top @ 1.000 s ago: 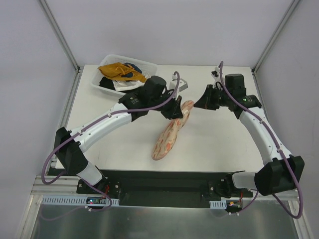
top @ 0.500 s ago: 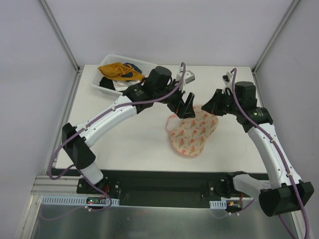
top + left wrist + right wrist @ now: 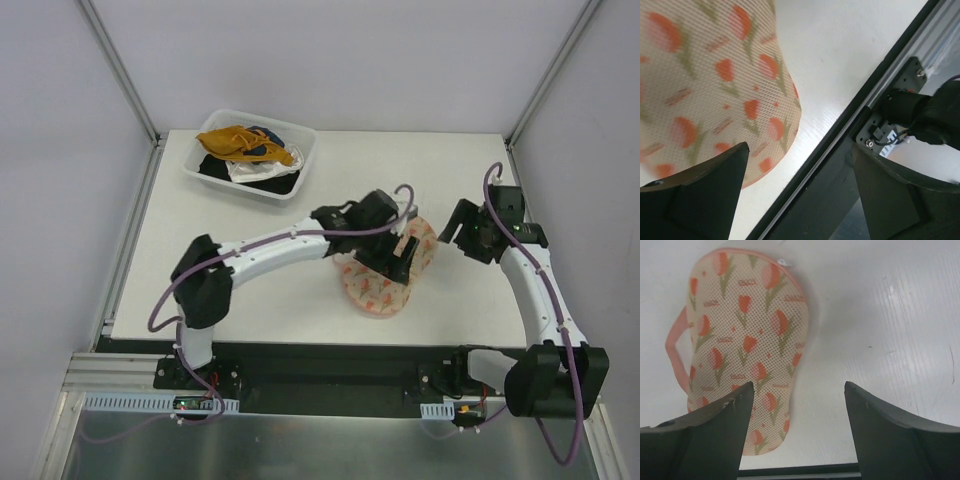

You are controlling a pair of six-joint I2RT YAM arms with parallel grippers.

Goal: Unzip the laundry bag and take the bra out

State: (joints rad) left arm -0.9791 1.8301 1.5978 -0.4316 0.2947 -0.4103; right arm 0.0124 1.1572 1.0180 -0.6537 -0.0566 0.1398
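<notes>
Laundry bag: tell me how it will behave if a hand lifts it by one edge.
The laundry bag is thin mesh, so probably light. It looks domed on the table, not flat, so it may hold some shape, yet likely sags if lifted by one edge. The pink loop looks soft and would probably flop.

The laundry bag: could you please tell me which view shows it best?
Right wrist: almost the whole laundry bag, pink rim and loop included. Top external has the left arm covering part; left wrist shows one blurred end.
</notes>
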